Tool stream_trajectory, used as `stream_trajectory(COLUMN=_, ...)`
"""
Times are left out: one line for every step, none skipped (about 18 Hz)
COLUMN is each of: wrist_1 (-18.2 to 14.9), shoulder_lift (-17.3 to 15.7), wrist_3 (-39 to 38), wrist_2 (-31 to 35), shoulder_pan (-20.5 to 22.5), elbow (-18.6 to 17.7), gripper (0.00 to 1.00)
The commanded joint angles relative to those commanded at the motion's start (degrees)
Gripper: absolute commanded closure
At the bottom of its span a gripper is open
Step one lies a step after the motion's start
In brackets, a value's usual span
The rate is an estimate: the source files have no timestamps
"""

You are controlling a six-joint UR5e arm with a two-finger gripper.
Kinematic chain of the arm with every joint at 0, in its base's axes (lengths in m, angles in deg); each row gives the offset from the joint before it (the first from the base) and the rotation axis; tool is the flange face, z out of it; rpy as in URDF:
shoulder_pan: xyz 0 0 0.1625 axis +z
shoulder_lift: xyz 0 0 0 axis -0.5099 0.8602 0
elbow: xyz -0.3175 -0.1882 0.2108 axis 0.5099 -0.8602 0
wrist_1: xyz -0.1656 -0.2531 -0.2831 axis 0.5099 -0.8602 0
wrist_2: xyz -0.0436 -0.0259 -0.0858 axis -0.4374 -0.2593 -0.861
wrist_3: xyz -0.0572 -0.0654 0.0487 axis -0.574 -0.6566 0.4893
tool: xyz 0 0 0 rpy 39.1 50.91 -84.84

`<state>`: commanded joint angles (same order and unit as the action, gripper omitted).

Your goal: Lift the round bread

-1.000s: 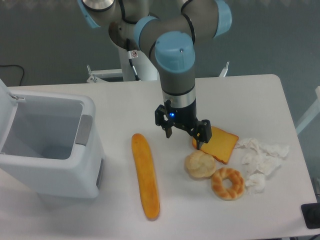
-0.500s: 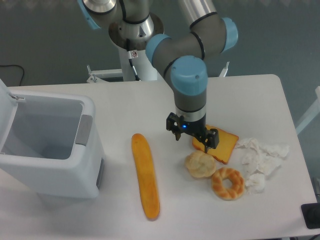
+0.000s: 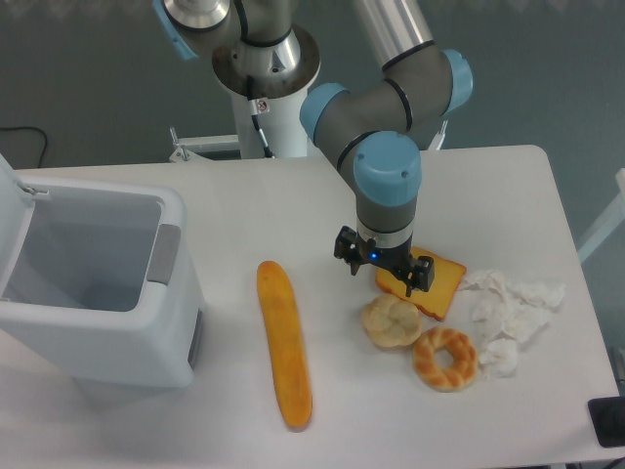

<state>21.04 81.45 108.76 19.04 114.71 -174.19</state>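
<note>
The round bread (image 3: 391, 321), a pale beige lumpy bun, lies on the white table (image 3: 244, 205) right of centre. It touches a golden-brown ring-shaped bread (image 3: 444, 358) at its lower right. My gripper (image 3: 382, 277) hangs open just above and behind the bun, with nothing between its fingers. One finger (image 3: 351, 263) is to the bun's upper left. The other finger (image 3: 414, 284) stands over the orange toast slice (image 3: 436, 283).
A long baguette (image 3: 283, 340) lies left of the bun. A white open bin (image 3: 93, 278) stands at the left edge. Crumpled white tissues (image 3: 508, 313) lie right of the toast. A dark object (image 3: 610, 423) sits at the bottom right corner.
The gripper has moved right by a small step, closer over the bun and toast, staying open. The breads have not moved.
</note>
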Motion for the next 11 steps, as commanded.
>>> stream_trajectory(wrist_1=-0.2, shoulder_lift=0.0, wrist_3=-0.4, wrist_2=0.0, shoulder_pan=-0.1, elbow=-0.1, gripper=0.0)
stream_trajectory(wrist_1=-1.0, shoulder_lift=-0.2, wrist_3=-2.4, wrist_2=0.0, shoulder_pan=-0.1, elbow=-0.6, gripper=0.0)
stream_trajectory(wrist_1=-2.1, shoulder_lift=-0.3, wrist_3=-4.8, wrist_2=0.1, shoulder_pan=-0.1, elbow=-0.7, gripper=0.0)
stream_trajectory(wrist_1=-2.4, shoulder_lift=-0.2, wrist_3=-6.9, wrist_2=0.1, shoulder_pan=-0.3, elbow=-0.7, gripper=0.0)
stream_trajectory(wrist_1=-2.5, shoulder_lift=0.0, wrist_3=-8.5, wrist_2=0.1, shoulder_pan=-0.4, elbow=-0.4, gripper=0.0)
stream_trajectory(wrist_1=-2.6, shoulder_lift=0.1, wrist_3=-10.4, wrist_2=0.1, shoulder_pan=-0.4, elbow=-0.2, gripper=0.0)
stream_trajectory(wrist_1=-2.6, shoulder_lift=0.2, wrist_3=-11.9, wrist_2=0.1, shoulder_pan=-0.6, elbow=-0.1, gripper=0.0)
stream_trajectory(wrist_1=-2.7, shoulder_lift=0.2, wrist_3=-13.3, wrist_2=0.1, shoulder_pan=-0.6, elbow=-0.2, gripper=0.0)
stream_trajectory(wrist_1=-3.2, shoulder_lift=0.4, wrist_3=-15.1, wrist_2=0.1, shoulder_pan=-0.6, elbow=-0.3, gripper=0.0)
stream_trajectory(wrist_1=-3.9, shoulder_lift=0.7, wrist_3=-17.4, wrist_2=0.1, shoulder_pan=-0.6, elbow=-0.2, gripper=0.0)
stream_trajectory(wrist_1=-4.0, shoulder_lift=1.2, wrist_3=-19.9, wrist_2=0.2, shoulder_pan=-0.6, elbow=0.0, gripper=0.0)
